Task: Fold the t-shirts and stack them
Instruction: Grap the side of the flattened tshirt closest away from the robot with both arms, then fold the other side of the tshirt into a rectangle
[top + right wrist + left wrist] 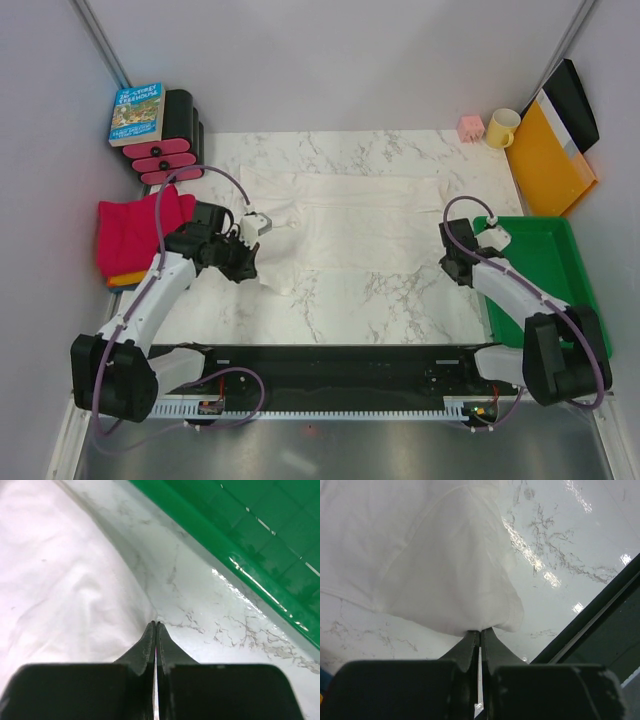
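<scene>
The cream-white t-shirt [350, 225] lies spread flat across the marble table. My left gripper [250, 265] is shut on its near left corner, and the cloth [445, 570] bunches up from the closed fingertips [470, 637]. At the shirt's right edge, my right gripper [452, 262] is shut too, its tips meeting right on the hem of the shirt [65, 590]. A folded magenta-pink t-shirt [135, 230] rests at the table's left edge on top of an orange one [122, 281].
A green tray [545, 265] stands at the right, close beside my right arm. A yellow-orange folder [545, 160], a yellow mug [502, 127] and a small pink block [471, 127] sit at the back right. A book [137, 112] lies on black and pink dumbbells [172, 150] at the back left.
</scene>
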You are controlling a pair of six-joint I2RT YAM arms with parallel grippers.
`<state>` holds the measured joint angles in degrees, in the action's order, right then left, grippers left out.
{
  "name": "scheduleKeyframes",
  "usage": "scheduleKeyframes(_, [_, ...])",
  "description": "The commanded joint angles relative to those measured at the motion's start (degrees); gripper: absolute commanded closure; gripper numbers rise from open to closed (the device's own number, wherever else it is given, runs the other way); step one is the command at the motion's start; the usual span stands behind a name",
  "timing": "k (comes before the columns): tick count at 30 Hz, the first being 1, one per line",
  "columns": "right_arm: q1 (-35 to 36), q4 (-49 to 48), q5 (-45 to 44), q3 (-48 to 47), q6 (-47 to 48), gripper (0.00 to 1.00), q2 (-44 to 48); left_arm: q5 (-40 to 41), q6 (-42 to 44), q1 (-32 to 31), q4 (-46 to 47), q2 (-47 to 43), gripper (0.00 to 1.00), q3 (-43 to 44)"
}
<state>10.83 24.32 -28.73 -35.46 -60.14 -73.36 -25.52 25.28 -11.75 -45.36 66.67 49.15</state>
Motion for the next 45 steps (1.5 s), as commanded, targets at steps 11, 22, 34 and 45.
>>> scheduleKeyframes(11, [2.53, 13.74, -4.76, -2.07, 12.5, 1.0, 22.46, 6.35, -0.94, 0.85, -0.33, -9.98, 0.98, 0.42])
scheduleKeyframes(22, [3.32, 15.5, -2.91, -2.85, 14.08, 1.0, 25.12, 7.58, 1.7, 1.03, -4.12, -13.94, 0.98, -2.39])
scheduleKeyframes(34, [2.97, 6.98, -4.58, -17.88, 16.89, 1.0, 8.34, 10.39, -3.48, 1.38, 5.81, -1.3, 0.98, 9.11])
scheduleKeyframes(45, [-2.12, 1.79, -5.11, -30.27, 19.09, 1.0, -9.77, 14.53, -4.53, 2.87, 14.51, 17.59, 0.98, 22.91])
